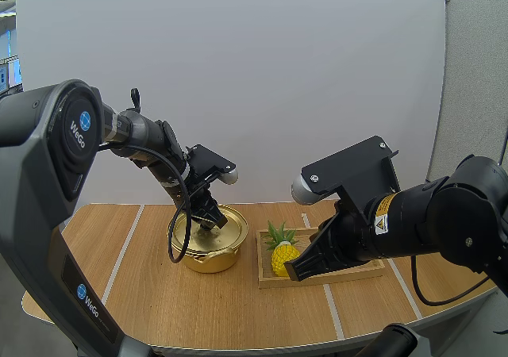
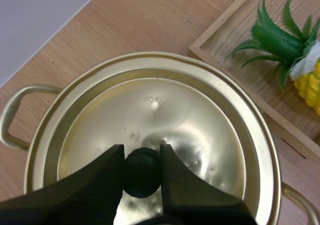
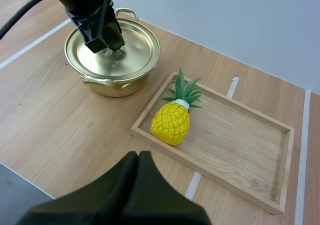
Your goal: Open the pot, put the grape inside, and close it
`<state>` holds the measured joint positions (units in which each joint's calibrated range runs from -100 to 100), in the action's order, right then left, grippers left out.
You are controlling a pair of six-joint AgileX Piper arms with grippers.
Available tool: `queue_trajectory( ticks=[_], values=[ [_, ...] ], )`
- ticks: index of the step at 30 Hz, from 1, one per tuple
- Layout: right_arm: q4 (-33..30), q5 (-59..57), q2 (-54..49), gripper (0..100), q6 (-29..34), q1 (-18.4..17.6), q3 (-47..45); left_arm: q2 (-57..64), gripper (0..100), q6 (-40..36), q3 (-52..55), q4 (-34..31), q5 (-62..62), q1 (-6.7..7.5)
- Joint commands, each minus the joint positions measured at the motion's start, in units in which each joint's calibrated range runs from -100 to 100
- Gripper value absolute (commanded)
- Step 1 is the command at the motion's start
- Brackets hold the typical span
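A gold pot (image 1: 208, 259) stands on the table with its lid (image 2: 165, 115) on. My left gripper (image 2: 142, 151) is down on the lid, its fingers pinching the black knob (image 2: 142, 175) from both sides. In the right wrist view the left gripper (image 3: 106, 39) sits over the lid (image 3: 135, 47). A yellow toy pineapple (image 3: 171, 122) with green leaves lies in the wooden tray (image 3: 240, 135), right of the pot. My right gripper (image 3: 138, 156) hovers shut above the table in front of the tray, holding nothing. In the high view the right gripper (image 1: 295, 273) hangs beside the pineapple (image 1: 283, 256).
The wooden table (image 1: 238, 309) carries white tape lines (image 3: 302, 135) that run front to back. The tray (image 1: 353, 275) lies just right of the pot, with bare wood on its right half. The table's front edge is nearer to me than my right gripper.
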<state>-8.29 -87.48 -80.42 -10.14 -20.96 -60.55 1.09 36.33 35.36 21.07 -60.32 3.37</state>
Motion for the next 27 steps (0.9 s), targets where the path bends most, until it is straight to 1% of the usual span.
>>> queue_trajectory(
  ticks=[1, 2, 4, 5, 9, 13, 20, 27],
  values=[
    [-0.48, -0.27, -0.5, 0, -0.03, 0.13, 0.01, 1.67, 42, -0.4, -0.01, 0.18, -4.52, 0.21],
    [-0.48, -0.27, -0.5, 0, -0.03, 0.13, 0.01, 2.47, 59, -0.4, -0.01, 0.18, -4.52, 0.21],
    [-0.48, -0.27, -0.5, 0, -0.03, 0.13, 0.01, 4.35, 95, -0.8, -0.01, 0.18, -4.52, 0.21],
    [-0.48, -0.27, -0.5, 0, -0.03, 0.13, 0.01, 5.4, 100, -0.8, -0.01, 0.18, -4.52, 0.21],
    [-0.48, -0.27, -0.5, 0, -0.03, 0.13, 0.01, 9.81, 100, -0.9, -0.01, -0.03, -4.78, 0.21],
    [-0.48, -0.27, -0.5, 0, -0.03, 0.13, 0.01, 16.6, 100, -0.9, -0.01, -0.3, -7.51, 0.21],
    [-0.5, -0.88, -0.5, 0, -0.03, 0.13, 0.01, 31.99, 100, -1.0, -0.56, -0.71, -12.3, 0.21],
    [-0.5, -6.8, -0.5, 0, -0.03, 0.13, 0.01, 47.49, 100, -2.1, -3.36, -0.71, -20.84, 0.21]
  ],
)
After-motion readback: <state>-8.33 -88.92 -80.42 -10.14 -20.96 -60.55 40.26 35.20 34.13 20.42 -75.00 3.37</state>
